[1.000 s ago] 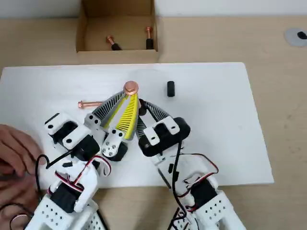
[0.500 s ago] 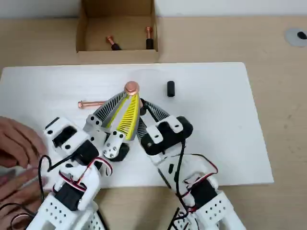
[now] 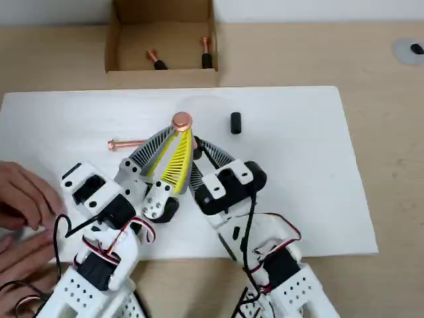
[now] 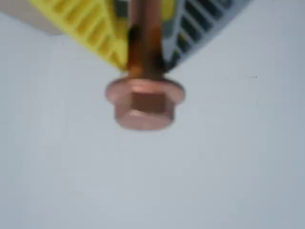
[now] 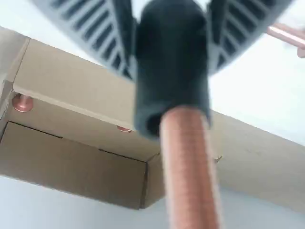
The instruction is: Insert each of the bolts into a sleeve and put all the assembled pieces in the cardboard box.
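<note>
Cardboard box (image 3: 179, 40) holds two assembled pieces (image 3: 157, 60), lying apart.

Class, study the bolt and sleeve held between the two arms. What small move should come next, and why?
Probably ease the copper bolt clamped in the left pincer sideways so its tip is centred on the hole of the right pincer's black sleeve. The right wrist view shows the threaded shaft at the sleeve's mouth, off to one side of it, with a long stretch bare.
</note>
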`<state>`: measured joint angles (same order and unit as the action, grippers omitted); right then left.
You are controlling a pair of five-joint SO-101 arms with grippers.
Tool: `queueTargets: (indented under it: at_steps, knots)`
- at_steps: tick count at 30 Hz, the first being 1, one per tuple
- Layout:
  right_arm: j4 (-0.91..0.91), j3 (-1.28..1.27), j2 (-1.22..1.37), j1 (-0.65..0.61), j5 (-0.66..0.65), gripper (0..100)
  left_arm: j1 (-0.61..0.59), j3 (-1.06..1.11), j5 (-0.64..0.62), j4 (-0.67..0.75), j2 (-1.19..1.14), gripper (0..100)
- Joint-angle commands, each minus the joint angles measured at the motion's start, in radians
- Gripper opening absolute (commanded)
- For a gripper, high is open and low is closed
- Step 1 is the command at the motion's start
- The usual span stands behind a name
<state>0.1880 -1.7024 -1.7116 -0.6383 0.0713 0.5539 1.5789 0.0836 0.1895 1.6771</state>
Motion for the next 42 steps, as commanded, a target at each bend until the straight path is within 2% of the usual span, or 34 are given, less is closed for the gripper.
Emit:
queueTargets:
  at_steps: [1,17,23,42]
  knots:
    - [-0.005,0.004,-0.013,-0.002,0.006,0.9,-0.029,-0.017,-0.006,0.037,0.002,1]
    - [-0.006,0.004,-0.021,-0.002,0.006,0.9,-0.028,0.026,-0.028,0.051,0.002,1]
    - [-0.006,0.004,-0.021,-0.002,0.006,0.9,-0.014,0.104,-0.018,0.167,0.002,1]
    - [-0.002,0.004,-0.018,-0.002,0.006,0.9,0.002,0.094,-0.018,0.172,0.001,1]
